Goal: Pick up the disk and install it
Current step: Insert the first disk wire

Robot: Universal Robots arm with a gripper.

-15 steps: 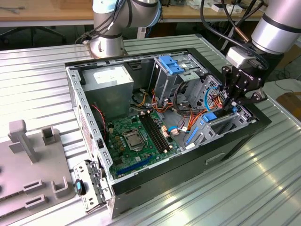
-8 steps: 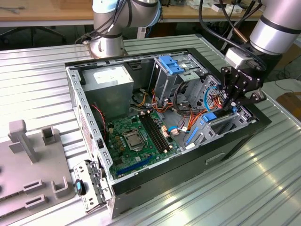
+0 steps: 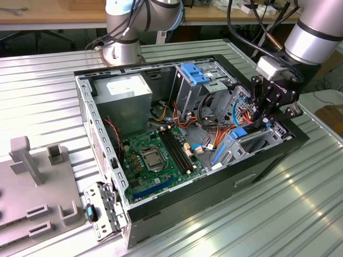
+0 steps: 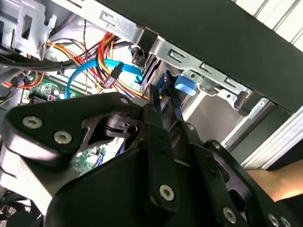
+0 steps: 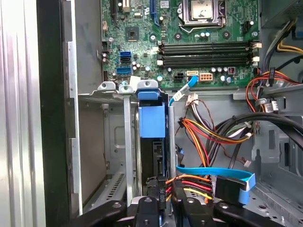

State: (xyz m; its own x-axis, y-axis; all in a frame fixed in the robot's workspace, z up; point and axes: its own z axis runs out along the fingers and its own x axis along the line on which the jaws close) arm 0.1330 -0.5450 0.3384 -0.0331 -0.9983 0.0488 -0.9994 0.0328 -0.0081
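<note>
The disk stands on edge inside the metal bay [image 5: 113, 142] at the case's side wall. Its blue bracket [image 5: 152, 120] faces the motherboard, and the same blue bracket [image 3: 239, 133] shows below the wrist in the exterior view. My gripper [image 5: 163, 205] reaches down into the case [image 3: 225, 176] at the exterior view's right. Its black fingers [image 4: 156, 137] straddle the disk's near edge and close on it. In the second wrist view the blue tab [image 4: 183, 86] lies just beyond the fingertips. Most of the disk's face is hidden by the bay walls.
Orange, red and yellow cables [image 5: 208, 135] and a flat blue data cable [image 5: 218, 172] hang right beside the fingers. The green motherboard [image 3: 155, 155] fills the case floor, and a grey power-supply box [image 3: 126, 93] sits at the back. A grey fixture [image 3: 37, 182] stands on the table.
</note>
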